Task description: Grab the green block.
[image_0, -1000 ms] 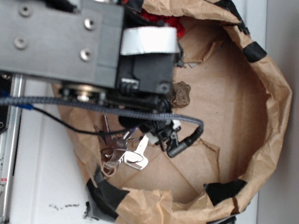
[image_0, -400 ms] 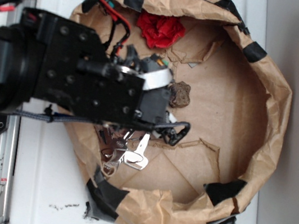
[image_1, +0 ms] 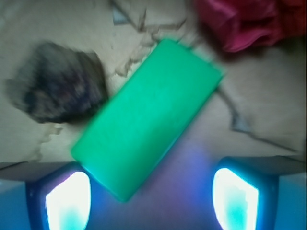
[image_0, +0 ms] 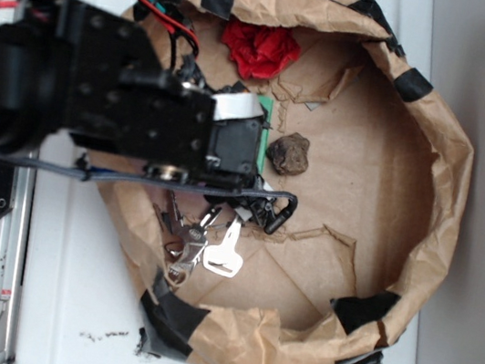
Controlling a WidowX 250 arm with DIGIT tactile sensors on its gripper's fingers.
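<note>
The green block [image_1: 148,117] is seen lying flat on the brown paper floor of a taped paper basin [image_0: 431,157], set on a slant beneath the gripper [image_1: 152,196], with one lower corner reaching between the two fingertips. The fingers [image_1: 69,201] are spread wide and nothing is held. In the exterior view only a thin green edge [image_0: 270,118] is left showing past the arm; the rest is hidden. A lumpy brown rock [image_1: 57,88] sits just beside one long side of the block, and a red wad of cloth [image_1: 244,21] is bunched near its far end. A bunch of keys [image_0: 204,250] lies apart, nearer the basin's edge.

The approach appears nearly complete, with the grasp not yet made. A clean hold would likely call for the wrist to be turned so the pads meet the block's long sides squarely, and for the gripper to be centred over the slab before being lowered. Care would be needed that the rock is not caught by the near finger.
</note>
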